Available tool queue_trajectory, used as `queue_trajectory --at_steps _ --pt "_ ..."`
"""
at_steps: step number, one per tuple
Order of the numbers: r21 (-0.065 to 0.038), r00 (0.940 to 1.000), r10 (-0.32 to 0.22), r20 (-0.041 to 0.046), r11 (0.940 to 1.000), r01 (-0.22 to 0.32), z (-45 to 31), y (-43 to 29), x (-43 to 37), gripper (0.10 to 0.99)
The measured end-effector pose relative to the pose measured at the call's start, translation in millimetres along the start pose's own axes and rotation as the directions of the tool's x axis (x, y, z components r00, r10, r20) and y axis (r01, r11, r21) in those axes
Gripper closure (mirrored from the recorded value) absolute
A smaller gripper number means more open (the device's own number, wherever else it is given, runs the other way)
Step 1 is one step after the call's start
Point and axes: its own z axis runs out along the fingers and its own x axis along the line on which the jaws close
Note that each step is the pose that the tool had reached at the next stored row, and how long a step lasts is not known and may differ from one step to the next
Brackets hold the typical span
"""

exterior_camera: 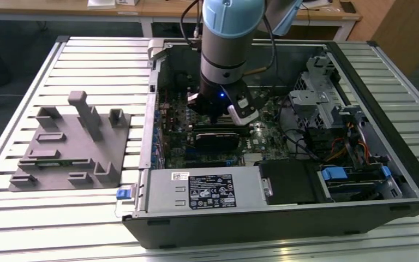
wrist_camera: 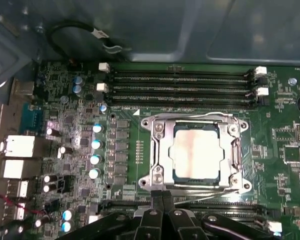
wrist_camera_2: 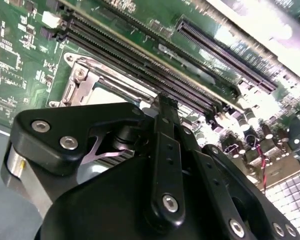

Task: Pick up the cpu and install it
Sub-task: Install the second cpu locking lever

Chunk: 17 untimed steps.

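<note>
In the first wrist view the cpu (wrist_camera: 196,151) lies flat inside the metal socket frame (wrist_camera: 157,150) on the green motherboard (wrist_camera: 285,165), its pale top facing up and its edges square to the frame, so it appears already seated. The gripper (wrist_camera: 161,196) hangs just beside the frame's edge on the side of the near memory slots, so the chip lies straight ahead of the fingertips, between them and the far slots. The jaws look pressed together with nothing between them, both fingers meeting at a single tip; the second wrist view shows the same closed linkage above the board. The chip is slightly rectangular, so its long axis runs up and down the first wrist view. Counted: one cpu, one socket frame, four parallel memory slots beyond the frame, one arm. In the exterior view the gripper (exterior_camera: 219,117) sits low inside the open computer case (exterior_camera: 406,180), well apart from the grey fixture (exterior_camera: 71,147) lying outside it.
</note>
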Motion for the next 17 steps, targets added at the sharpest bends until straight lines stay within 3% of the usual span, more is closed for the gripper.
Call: queue_trajectory --at_steps 7,17 --pt "-0.024 1.0000 0.000 0.0003 0.9997 0.000 -0.6 -6.0 6.2 0.980" --pt "-0.055 1.0000 0.000 0.0006 0.9985 0.000 9.3 -7.9 9.1 0.980"
